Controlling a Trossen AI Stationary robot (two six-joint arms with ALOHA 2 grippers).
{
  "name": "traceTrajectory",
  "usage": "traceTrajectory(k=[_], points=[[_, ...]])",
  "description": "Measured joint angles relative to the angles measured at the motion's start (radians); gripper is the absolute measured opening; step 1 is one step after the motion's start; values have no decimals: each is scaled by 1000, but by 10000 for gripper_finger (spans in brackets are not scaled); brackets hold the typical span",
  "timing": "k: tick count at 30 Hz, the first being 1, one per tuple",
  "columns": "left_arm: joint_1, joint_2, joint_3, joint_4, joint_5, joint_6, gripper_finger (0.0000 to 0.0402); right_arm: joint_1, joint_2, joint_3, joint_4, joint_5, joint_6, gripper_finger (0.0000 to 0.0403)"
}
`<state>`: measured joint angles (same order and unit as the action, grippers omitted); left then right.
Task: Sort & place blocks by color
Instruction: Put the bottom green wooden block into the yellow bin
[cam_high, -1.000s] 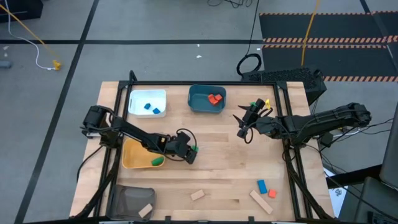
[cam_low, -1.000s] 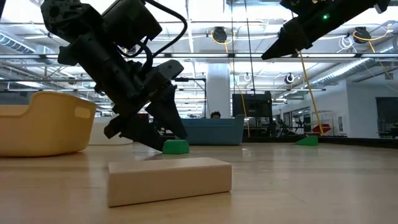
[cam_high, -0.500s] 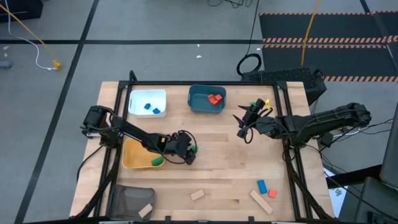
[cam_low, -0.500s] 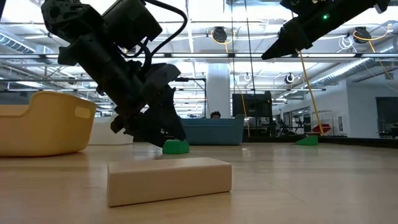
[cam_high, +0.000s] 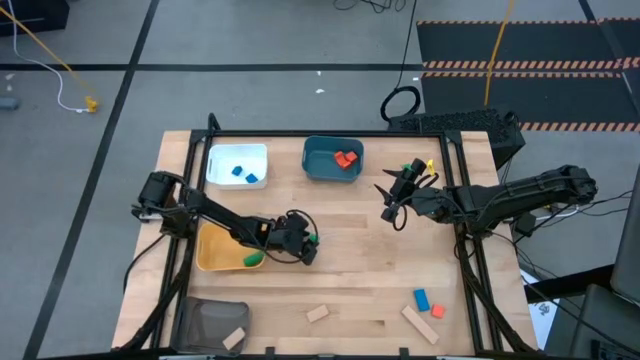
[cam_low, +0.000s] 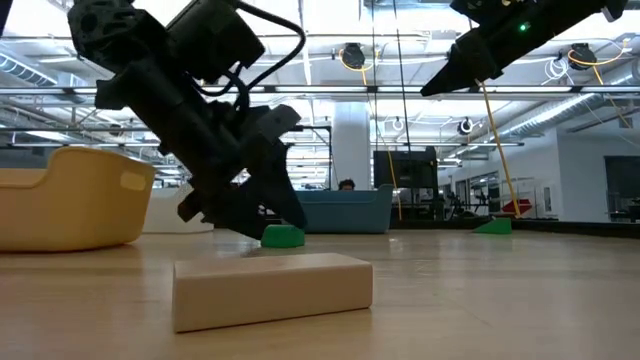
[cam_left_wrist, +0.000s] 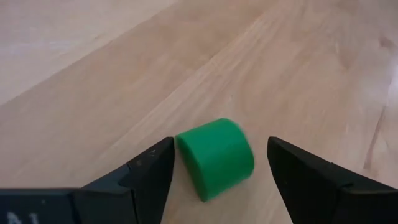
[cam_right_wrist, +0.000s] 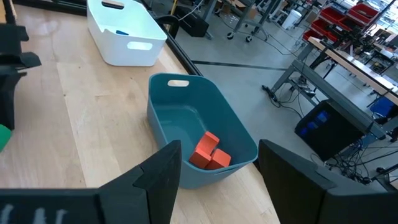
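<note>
Green, rounded on top, a block (cam_left_wrist: 216, 157) lies on the bare wood near the middle of the table (cam_high: 350, 285), between the spread fingers of the left gripper (cam_high: 308, 246); one finger (cam_left_wrist: 146, 173) is just beside it, the other (cam_left_wrist: 305, 176) stands apart, and neither clamps it. In the low view the left gripper (cam_low: 262, 215) is down at the tabletop right by the same block (cam_low: 283, 236). Close by, toward the left edge, the yellow tray (cam_high: 212, 255) holds another green piece (cam_high: 253, 259). The white tray (cam_high: 222, 158) at the far left corner holds two blue blocks (cam_high: 243, 174); the teal tray (cam_high: 320, 165) beside it along the far edge holds red blocks (cam_high: 346, 159).

The right gripper (cam_high: 391, 208) hangs above the table toward the right edge, fingers wide apart and holding nothing. A green block (cam_high: 416, 166) lies near the far right corner.

Along the near edge are a tan block (cam_high: 317, 314), a longer tan one (cam_high: 419, 325), a blue one (cam_high: 421, 298) and an orange one (cam_high: 438, 311). The dark mesh tray (cam_high: 200, 322) at the near left corner holds a tan block (cam_high: 234, 338).
</note>
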<state>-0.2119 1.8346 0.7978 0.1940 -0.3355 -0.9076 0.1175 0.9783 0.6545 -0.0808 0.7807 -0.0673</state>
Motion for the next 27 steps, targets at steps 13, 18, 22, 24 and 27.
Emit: traceTrajectory(k=[13,18,22,24,27], points=[[0,70,110,-139,-40,78,227,0,0,0,0,0,0,205],[-5,70,110,-165,-46,129,157,0,0,0,0,0,0,205],[-5,70,109,-166,-50,144,137,0,0,0,0,0,0,205],[-5,68,108,-162,-50,147,137,0,0,0,0,0,0,205],[-4,42,104,-153,-21,162,137,0,0,0,0,0,0,205]])
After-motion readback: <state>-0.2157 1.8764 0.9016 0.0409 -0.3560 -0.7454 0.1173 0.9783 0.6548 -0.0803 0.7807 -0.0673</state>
